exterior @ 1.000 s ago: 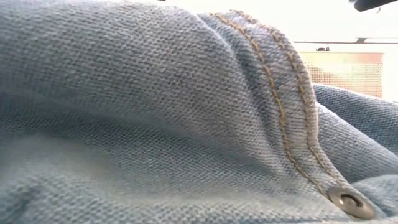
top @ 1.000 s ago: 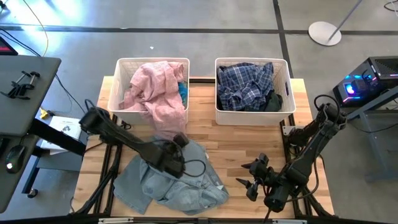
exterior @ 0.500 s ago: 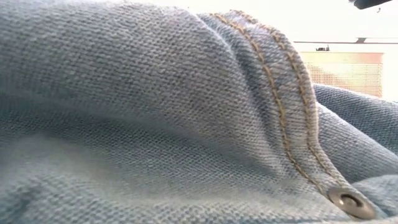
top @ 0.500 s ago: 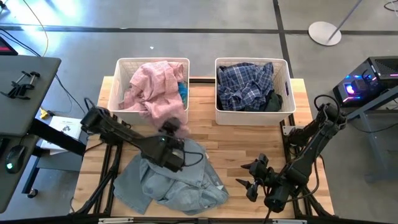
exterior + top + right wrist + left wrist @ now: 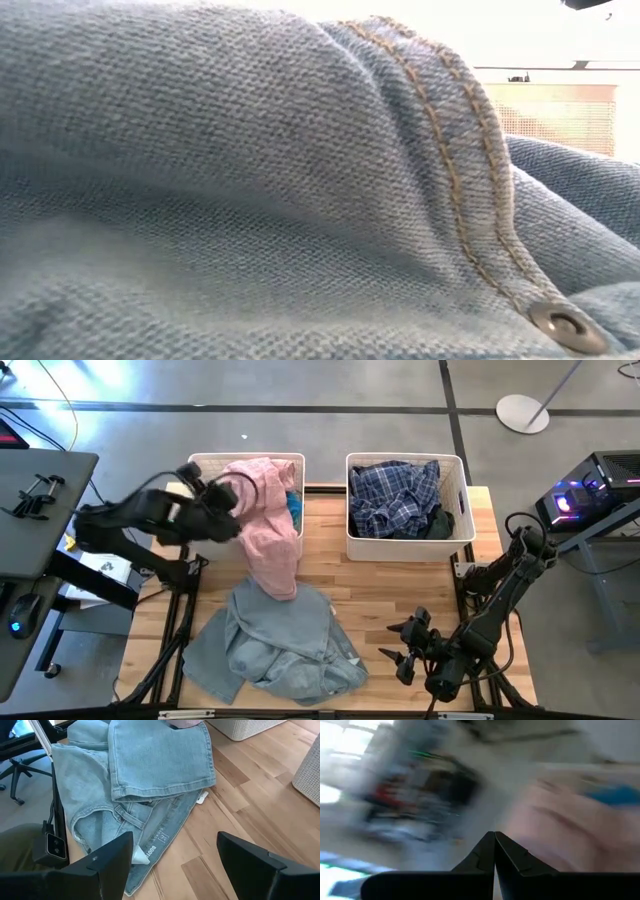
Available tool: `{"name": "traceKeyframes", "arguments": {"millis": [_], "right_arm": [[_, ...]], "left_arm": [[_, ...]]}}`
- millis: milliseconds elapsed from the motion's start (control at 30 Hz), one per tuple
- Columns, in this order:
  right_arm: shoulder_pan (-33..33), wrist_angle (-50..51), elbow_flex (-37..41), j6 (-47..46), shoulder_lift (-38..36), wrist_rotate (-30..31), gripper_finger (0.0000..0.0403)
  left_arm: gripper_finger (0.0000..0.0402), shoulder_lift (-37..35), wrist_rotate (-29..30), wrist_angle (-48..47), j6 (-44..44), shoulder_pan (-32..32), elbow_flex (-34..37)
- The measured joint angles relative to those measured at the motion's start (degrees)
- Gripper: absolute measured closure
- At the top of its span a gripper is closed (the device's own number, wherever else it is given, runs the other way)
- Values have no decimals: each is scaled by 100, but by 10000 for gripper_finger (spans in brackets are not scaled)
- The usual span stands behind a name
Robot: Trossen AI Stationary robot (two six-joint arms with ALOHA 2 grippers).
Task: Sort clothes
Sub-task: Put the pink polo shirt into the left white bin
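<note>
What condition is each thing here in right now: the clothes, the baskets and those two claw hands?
Denim jeans: crumpled on the table, in no basket.
Pink garment: spilling over the left basket rim onto the jeans.
Plaid shirt: bunched inside the right basket.
Left gripper: fingers shut, by the pink garment.
Right gripper: open, empty, near the table's front edge.

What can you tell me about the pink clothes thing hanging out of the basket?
The pale pink garment is soft, crumpled fabric. Most of it is heaped in the left white slatted basket, beside a bit of teal cloth. One long part spills over the basket's front wall and hangs down onto the light denim jeans on the wooden table. The left gripper is at its edge.
</note>
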State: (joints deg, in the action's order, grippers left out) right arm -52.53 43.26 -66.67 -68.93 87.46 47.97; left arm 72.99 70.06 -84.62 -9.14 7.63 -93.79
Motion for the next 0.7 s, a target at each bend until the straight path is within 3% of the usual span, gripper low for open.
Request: {"name": "traceKeyframes", "arguments": {"millis": [67, 167, 367, 467, 567, 700], "right_arm": [[0, -8, 0, 1, 0, 4, 126], [0, -8, 0, 71, 0, 6, 126], [46, -63, 0, 88, 0, 8, 126], [44, -73, 0, 88, 0, 8, 126], [42, -75, 0, 88, 0, 7, 126], [44, -89, 0, 88, 0, 28, 126]], "left_arm": [[401, -242, -1215, 164, 521, -150, 76], [401, -330, -2268, 676, 1015, 139, 304], [401, 392, -2772, 935, 2003, 1136, 521], [389, 922, -3401, 999, 2750, 1496, 591], [358, 1566, -3884, 1296, 3041, 1743, 593], [296, 2372, -4403, 1605, 2785, 1826, 538]]}}
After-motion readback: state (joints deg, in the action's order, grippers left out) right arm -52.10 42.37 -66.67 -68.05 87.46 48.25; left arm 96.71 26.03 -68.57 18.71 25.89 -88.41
